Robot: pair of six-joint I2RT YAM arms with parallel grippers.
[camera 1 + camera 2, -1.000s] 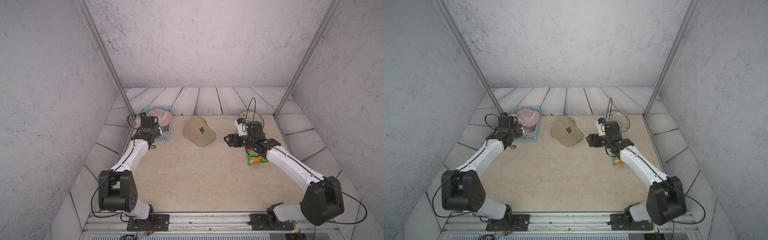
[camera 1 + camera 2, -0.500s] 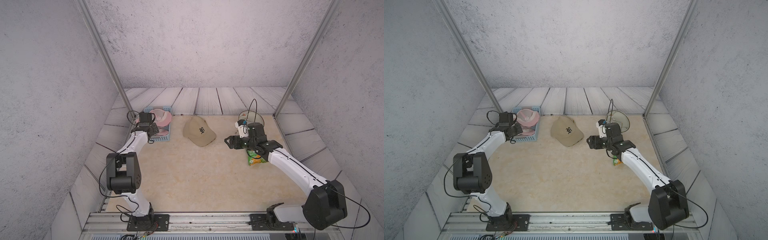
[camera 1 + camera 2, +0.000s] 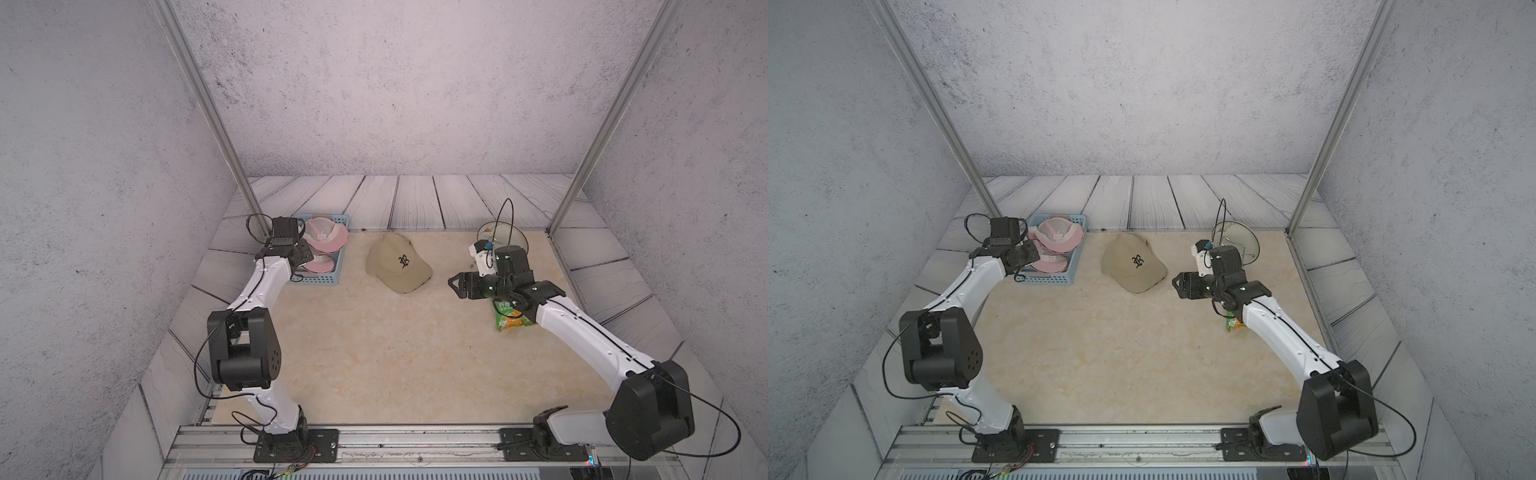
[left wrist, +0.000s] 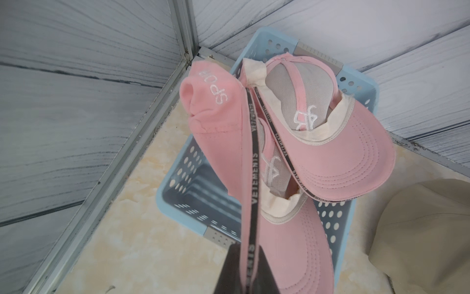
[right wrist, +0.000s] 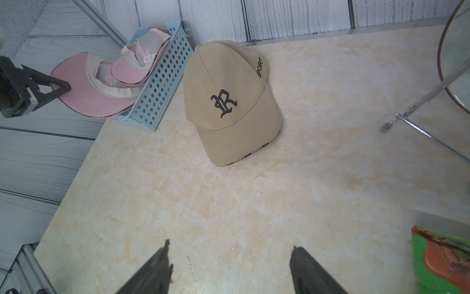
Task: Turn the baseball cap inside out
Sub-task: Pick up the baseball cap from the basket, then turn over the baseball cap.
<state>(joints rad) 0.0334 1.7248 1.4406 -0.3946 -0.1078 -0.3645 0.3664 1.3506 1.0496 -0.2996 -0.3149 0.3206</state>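
Well, barely started imo: tan cap [image 3: 397, 262] sits right side out on the table [image 3: 374, 353], btwn basket [image 3: 328, 279] and right end effector [image 5: 230, 245], which gapes wide, empty. My left end effector [image 4: 248, 254] is pinched on the brim of a pink cap [image 4: 218, 132] over the basket. Stacking's all left to do.

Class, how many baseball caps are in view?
3. A beige cap on the table; a held pink cap in the left claw; another pink cap in the blue basket. Others may hide beneath.
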